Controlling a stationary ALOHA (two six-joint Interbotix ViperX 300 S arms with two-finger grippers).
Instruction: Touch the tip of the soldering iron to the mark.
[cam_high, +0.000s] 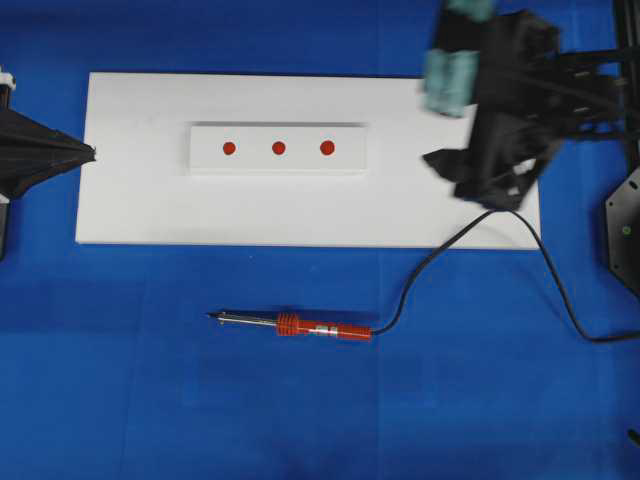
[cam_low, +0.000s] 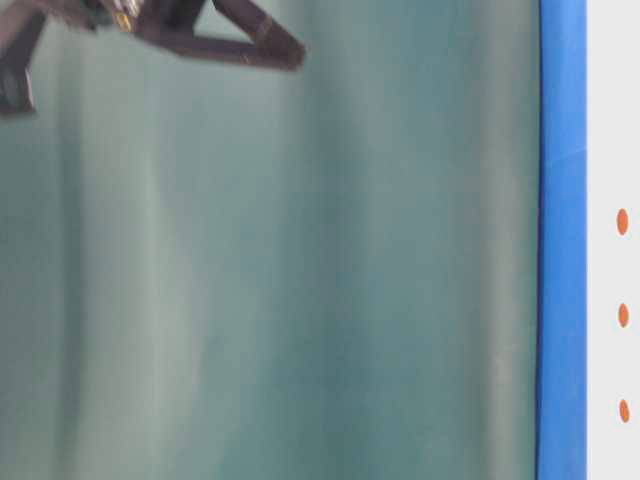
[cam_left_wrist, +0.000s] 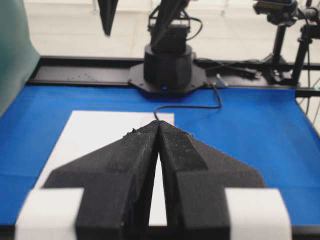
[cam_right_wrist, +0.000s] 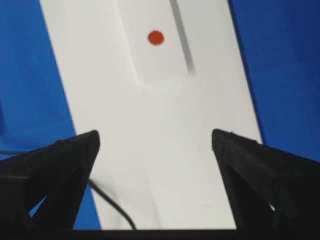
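Soldering iron (cam_high: 300, 326) flat on the blue mat (cam_high: 300, 420), untouched, in front of the white board (cam_high: 140, 200).

Iron lies roughly parallel to the board's near edge, well in front of it; tip (cam_high: 213, 317) points left, red-orange handle to the right, black cord (cam_high: 450, 250) curving up under the right arm. Three red marks (cam_high: 278, 148) in a row on a raised white strip (cam_high: 205, 150) mid-board, well apart from the tip. Right gripper (cam_right_wrist: 156, 145) hangs over the board's right end, fingers (cam_right_wrist: 60, 165) spread wide, nothing between them; the nearest mark shows ahead in its wrist view. Left gripper (cam_left_wrist: 158, 125) at the board's left edge, fingers pressed together, empty. Table-level view mostly a blurred teal backdrop.
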